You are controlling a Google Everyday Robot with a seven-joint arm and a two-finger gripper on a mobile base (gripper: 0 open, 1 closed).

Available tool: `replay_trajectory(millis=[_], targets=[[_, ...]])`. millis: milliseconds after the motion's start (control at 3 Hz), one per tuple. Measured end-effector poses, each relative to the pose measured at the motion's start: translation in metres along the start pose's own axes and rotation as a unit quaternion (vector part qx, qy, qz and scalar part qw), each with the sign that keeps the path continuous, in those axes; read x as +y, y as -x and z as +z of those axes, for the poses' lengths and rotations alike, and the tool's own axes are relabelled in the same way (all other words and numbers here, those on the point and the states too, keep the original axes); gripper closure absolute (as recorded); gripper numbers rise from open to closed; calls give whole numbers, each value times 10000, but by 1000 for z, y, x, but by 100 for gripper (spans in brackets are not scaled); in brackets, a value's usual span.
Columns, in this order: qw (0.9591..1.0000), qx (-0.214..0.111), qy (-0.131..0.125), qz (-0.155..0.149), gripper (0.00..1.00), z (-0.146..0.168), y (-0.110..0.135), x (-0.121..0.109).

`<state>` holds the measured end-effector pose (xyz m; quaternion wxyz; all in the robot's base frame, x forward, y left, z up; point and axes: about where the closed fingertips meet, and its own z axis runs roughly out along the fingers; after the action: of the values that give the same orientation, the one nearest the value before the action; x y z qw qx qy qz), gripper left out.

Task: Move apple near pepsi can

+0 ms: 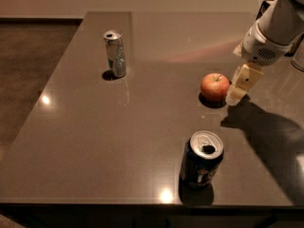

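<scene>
The apple [214, 86] is small, round and red-orange with a short stem, and rests on the table right of centre. The pepsi can [201, 159] is dark blue with an opened silver top and stands near the front edge, below the apple. My gripper [236, 95] hangs from the white arm [273, 30] at the upper right, low over the table. It is just to the right of the apple, very close to it or touching it. It holds nothing that I can see.
A slimmer silver can [115, 53] stands at the back left of the dark brown table [85, 137]. The table's left edge drops to a dark floor. The arm casts a shadow on the table at the right.
</scene>
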<state>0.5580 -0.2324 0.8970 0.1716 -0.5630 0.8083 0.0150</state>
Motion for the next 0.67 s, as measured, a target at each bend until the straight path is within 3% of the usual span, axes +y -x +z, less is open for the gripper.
replay_trajectory(millis=[667], targets=[[9998, -138, 169, 33, 0, 25, 3, 1]])
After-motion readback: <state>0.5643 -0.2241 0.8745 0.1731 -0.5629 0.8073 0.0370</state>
